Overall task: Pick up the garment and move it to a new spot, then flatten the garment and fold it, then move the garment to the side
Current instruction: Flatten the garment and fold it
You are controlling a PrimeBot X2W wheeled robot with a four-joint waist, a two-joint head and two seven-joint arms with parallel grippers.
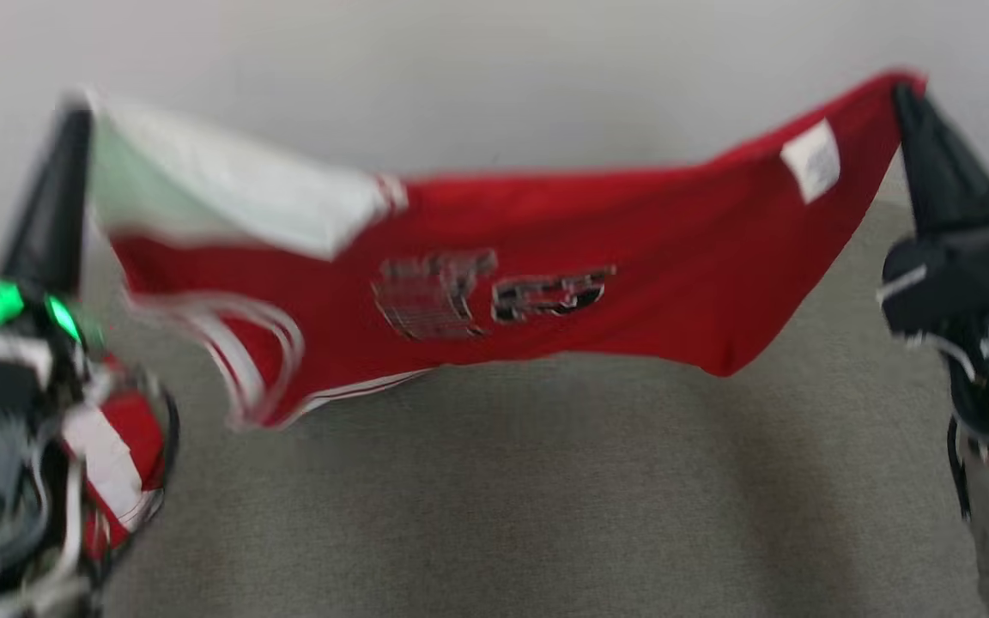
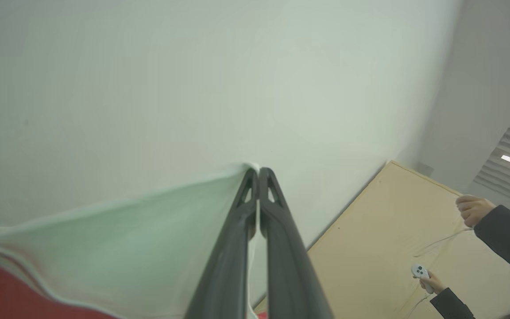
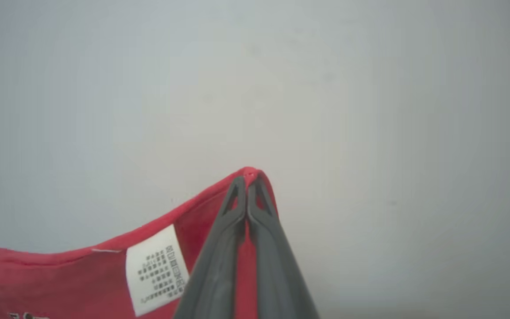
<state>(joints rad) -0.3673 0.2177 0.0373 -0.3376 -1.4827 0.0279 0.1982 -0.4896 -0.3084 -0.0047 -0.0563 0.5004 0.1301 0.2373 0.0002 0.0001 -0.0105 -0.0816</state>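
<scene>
Left claw [image 1: 75,112]: pressed together, pinching the white corner; at 10 o'clock in head view.
Right claw [image 1: 905,86]: pressed together, pinching the red corner; at 2 o'clock.
Garment [image 1: 563,257]: stretched between both claws, hung above bench [image 1: 494,515]; blurred.
Tag [image 1: 810,160]: white, sewn near right claw.

Head view is smeared. We can't read the print [image 1: 494,292] mid-frame on the garment [image 1: 675,240]; its striped lower-left end is streaks. The left gripper [image 1: 75,107] runs off the lower-left edge, the right gripper [image 1: 905,86] off the right edge. In both wrist views the pinched corners are hidden between the fingers [image 3: 219,261] and the bottom edge cuts the cloth. The label [image 3: 157,270] text is too small to read. The person [image 2: 503,241], lower right in left wrist view, is cropped to sleeves and hands.
</scene>
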